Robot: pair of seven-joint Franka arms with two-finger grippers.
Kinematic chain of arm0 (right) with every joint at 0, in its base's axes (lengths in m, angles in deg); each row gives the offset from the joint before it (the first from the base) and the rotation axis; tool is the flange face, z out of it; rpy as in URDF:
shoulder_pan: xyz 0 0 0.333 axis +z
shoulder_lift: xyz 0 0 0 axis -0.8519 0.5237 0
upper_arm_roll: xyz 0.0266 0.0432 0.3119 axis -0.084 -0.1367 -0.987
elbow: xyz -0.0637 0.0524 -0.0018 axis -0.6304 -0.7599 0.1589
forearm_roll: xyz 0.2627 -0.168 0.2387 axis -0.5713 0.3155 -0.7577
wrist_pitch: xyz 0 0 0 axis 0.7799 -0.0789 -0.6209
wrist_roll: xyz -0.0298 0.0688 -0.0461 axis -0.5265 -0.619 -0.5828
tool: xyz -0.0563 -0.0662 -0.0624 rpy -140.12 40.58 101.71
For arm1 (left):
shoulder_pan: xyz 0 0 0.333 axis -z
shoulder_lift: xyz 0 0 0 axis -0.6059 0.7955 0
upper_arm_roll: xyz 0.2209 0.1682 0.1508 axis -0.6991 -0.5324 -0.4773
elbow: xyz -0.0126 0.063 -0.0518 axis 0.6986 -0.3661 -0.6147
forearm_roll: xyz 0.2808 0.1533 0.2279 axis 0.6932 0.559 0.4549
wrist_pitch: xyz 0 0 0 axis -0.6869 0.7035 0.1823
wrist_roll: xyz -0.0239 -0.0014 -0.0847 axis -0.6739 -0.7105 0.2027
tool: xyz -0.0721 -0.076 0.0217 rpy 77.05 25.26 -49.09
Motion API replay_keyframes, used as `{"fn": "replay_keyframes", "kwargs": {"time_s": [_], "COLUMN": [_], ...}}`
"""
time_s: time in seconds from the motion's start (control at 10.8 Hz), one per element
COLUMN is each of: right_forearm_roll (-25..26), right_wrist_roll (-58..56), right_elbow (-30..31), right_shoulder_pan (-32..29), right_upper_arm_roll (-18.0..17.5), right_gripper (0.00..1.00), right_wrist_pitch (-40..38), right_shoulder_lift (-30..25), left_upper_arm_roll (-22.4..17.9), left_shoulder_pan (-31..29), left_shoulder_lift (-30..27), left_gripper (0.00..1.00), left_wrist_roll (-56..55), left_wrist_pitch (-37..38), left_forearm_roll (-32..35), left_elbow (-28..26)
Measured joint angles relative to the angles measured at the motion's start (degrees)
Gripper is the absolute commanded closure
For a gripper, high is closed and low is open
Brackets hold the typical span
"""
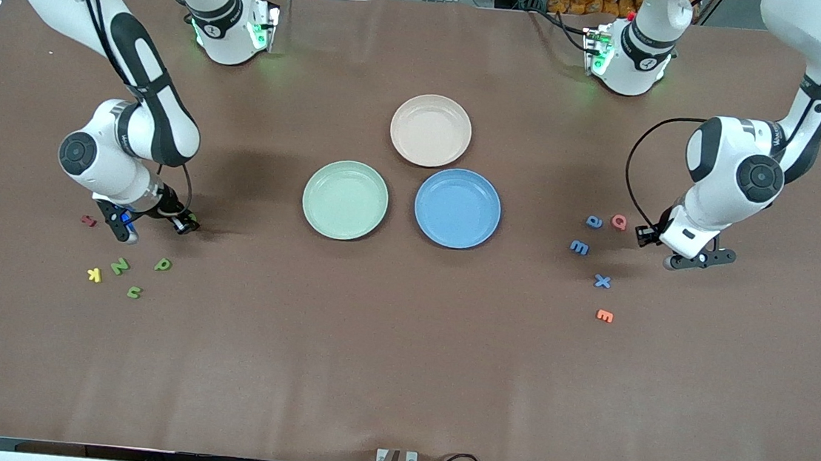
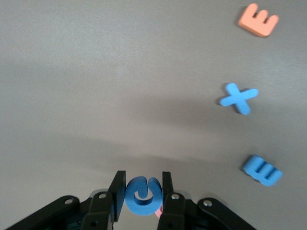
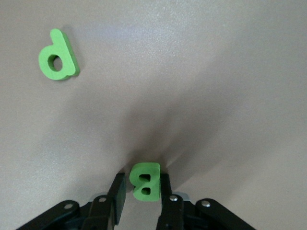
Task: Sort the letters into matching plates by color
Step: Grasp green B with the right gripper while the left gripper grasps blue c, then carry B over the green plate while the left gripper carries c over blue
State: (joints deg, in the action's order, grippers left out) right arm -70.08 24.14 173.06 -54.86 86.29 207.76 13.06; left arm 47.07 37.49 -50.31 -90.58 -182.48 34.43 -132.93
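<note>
My left gripper (image 2: 142, 191) is shut on a blue C (image 2: 141, 197), raised over the left arm's end of the table (image 1: 675, 260). Blue X (image 2: 238, 97), blue m (image 2: 261, 170) and blue a (image 1: 594, 221) lie close by. At the right arm's end, my right gripper (image 3: 142, 189) is closing its fingers on a green B (image 3: 145, 181) at table level; in the front view the gripper (image 1: 156, 222) hides the B. Green P (image 3: 57, 55), N (image 1: 119, 265) and U (image 1: 134, 292) lie nearer the front camera. The green plate (image 1: 345, 199) and blue plate (image 1: 457, 208) sit mid-table, nothing in them.
A beige-pink plate (image 1: 430, 130) sits farther from the front camera than the two plates. An orange E (image 1: 604, 316) and a pink letter (image 1: 618, 221) lie among the blue letters. A yellow K (image 1: 94, 275) and a red letter (image 1: 88, 220) lie by the green ones.
</note>
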Motion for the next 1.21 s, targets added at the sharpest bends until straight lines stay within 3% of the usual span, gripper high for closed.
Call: {"fn": "replay_keyframes", "kwargs": {"time_s": [0.37, 1.02, 1.21], "right_forearm_roll": [0.0, 0.5, 6.1], "right_wrist_roll": [0.0, -1.6, -4.1], "right_elbow": [0.1, -0.6, -2.1], "right_shoulder_pan": [0.0, 1.7, 2.4], "right_upper_arm_roll": [0.1, -0.2, -1.1], "right_gripper": [0.79, 0.83, 0.82], "right_wrist_pitch": [0.0, 0.2, -3.9], "right_shoulder_lift": [-0.1, -0.3, -1.3], "left_upper_arm_roll": [6.0, 20.8, 22.0], "left_shoulder_pan": [0.3, 1.4, 3.9], "left_shoulder_lift": [-1.1, 0.4, 2.0], "left_gripper": [1.0, 1.0, 1.0], "left_wrist_roll": [-9.9, -33.0, -36.9], "left_wrist_pitch": [8.2, 9.6, 9.7], "left_forearm_roll": [0.0, -0.1, -0.1], "left_elbow": [4.8, 9.4, 11.7]}}
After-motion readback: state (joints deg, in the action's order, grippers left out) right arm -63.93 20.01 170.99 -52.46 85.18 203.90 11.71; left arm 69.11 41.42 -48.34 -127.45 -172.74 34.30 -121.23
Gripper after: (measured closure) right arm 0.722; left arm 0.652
